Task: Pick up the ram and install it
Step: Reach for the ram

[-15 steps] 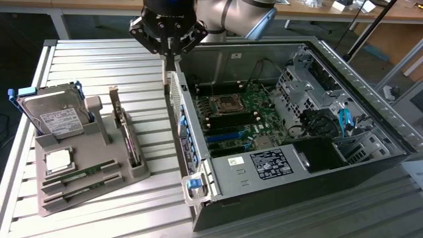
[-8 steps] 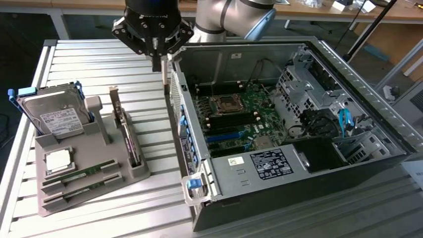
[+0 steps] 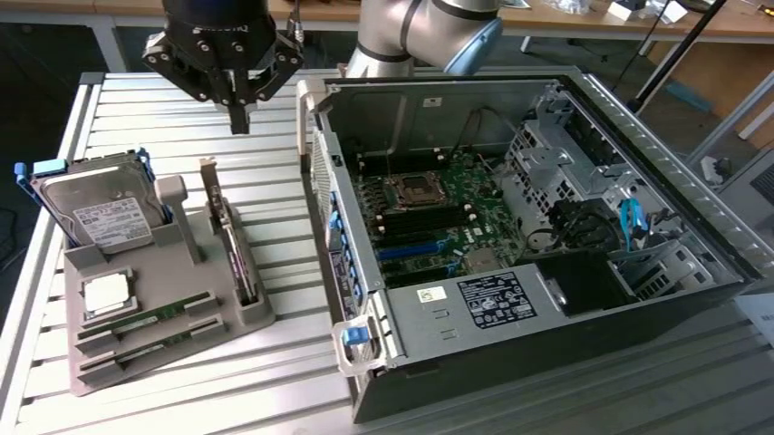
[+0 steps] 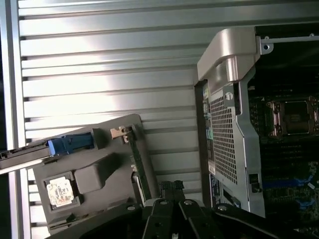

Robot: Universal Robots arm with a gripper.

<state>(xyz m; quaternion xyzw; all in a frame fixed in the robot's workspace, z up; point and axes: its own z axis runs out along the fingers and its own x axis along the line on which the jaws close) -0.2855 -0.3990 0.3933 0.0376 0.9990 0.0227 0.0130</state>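
Exterior view: gripper above slatted table, between parts holder and computer case, jaws together, empty. Ram untouched in a holder slot, beside its twin. Pickup, install both outstanding.

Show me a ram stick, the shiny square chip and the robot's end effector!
ram [image 3: 158, 316]: exterior view, middle of green stick.
square chip [image 3: 107, 294]: exterior view, centre of silver top.
end effector [image 3: 238, 120]: exterior view, between its shut fingertips.
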